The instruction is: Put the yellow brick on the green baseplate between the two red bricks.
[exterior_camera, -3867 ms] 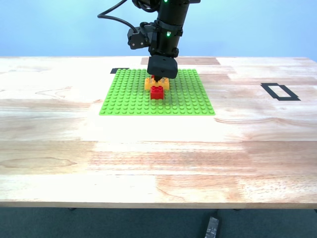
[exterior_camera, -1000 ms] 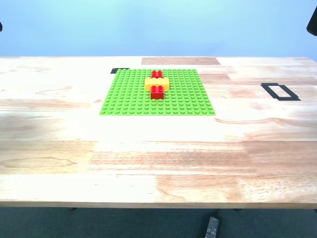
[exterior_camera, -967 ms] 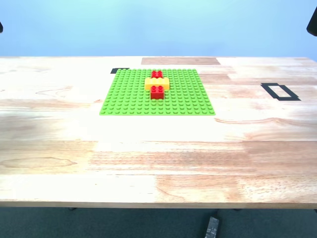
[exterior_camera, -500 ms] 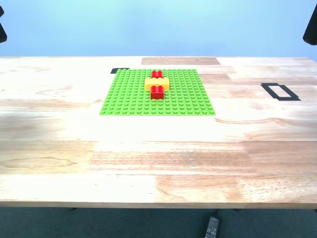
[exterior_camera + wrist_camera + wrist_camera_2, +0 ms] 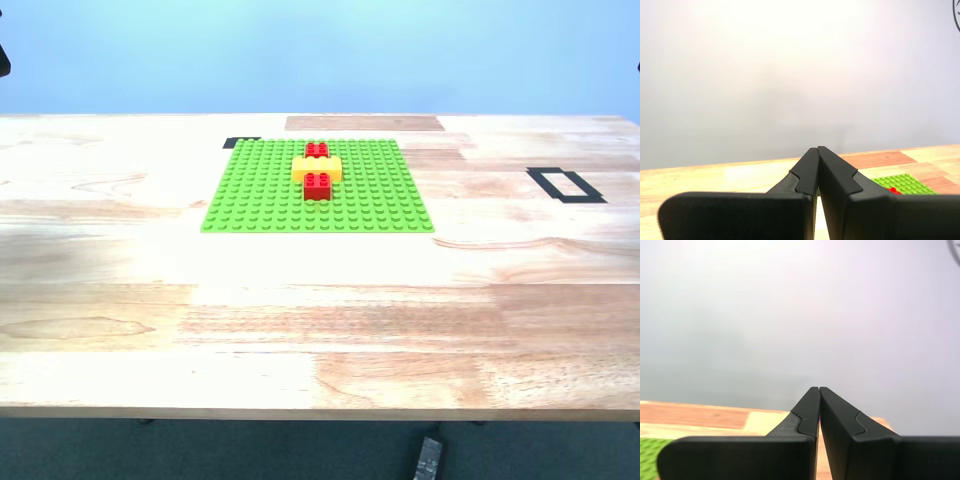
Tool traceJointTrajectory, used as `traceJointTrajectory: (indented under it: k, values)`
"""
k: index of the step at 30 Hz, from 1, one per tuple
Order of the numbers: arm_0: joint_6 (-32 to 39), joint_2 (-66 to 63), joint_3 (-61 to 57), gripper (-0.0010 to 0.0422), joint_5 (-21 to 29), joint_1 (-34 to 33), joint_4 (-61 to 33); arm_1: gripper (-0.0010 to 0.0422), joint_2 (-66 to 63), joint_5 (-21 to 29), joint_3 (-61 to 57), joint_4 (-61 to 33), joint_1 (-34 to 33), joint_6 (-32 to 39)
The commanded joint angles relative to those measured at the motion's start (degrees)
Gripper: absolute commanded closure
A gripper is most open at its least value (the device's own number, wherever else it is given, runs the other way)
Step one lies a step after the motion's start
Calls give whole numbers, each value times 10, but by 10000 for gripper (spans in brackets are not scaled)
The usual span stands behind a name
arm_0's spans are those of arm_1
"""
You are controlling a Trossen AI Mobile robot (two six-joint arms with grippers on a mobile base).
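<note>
Gone from above the baseplate [image 5: 318,187] is the arm you saw there earlier; only dark slivers show at the exterior view's top corners. You can see the yellow brick [image 5: 317,168] sitting on the plate between the far red brick [image 5: 316,150] and the near red brick [image 5: 318,185], touching both. My first gripper [image 5: 817,150] and my second gripper [image 5: 819,389] each have their tips pressed together on nothing, raised above the table [image 5: 320,320].
</note>
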Motion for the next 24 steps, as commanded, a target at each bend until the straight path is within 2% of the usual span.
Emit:
traceJointTrajectory:
  k: [1,13,18,24]
  values:
    - [1,0,0,412,0,0,-5,413,1,3,0,-7,-11,3]
    - [3,0,0,413,0,1,-7,413,0,3,0,-32,-17,6]
    - [3,1,3,412,0,1,-46,413,2,3,0,-36,-17,6]
    - [5,4,5,412,0,1,-48,413,5,2,0,-44,-16,6]
